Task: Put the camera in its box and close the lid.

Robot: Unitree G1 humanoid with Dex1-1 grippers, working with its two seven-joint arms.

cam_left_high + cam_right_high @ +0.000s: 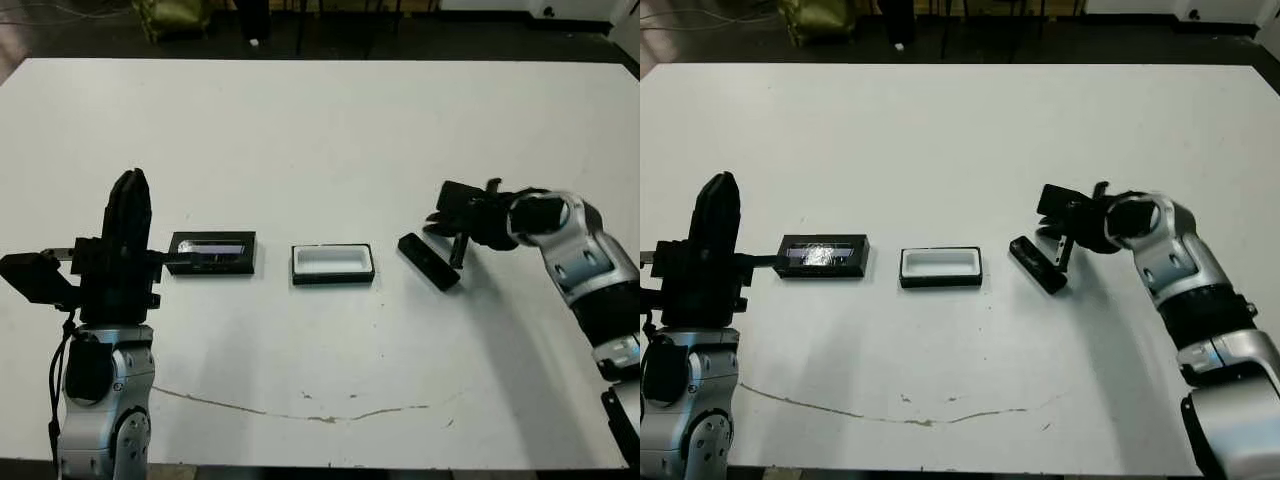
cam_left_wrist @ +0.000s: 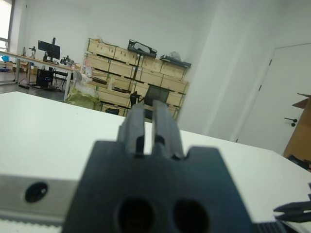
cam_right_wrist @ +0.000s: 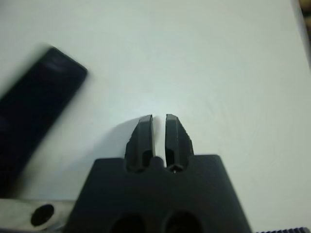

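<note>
On the white bench (image 1: 320,130), 3 things lie in a row. The box (image 1: 333,264) sits in the middle, lid off, its white-lined inside holding nothing. The lid (image 1: 212,253) lies flat to its left, apart from it, glossy strip up. The camera (image 1: 428,261) lies angled on the bench right of the box. The right end effector (image 1: 458,243) points down just beside the camera, fingers narrowed to a slit, gripping nothing. The left end effector (image 1: 130,190) stands left of the lid, fingers nearly together, holding nothing.
</note>
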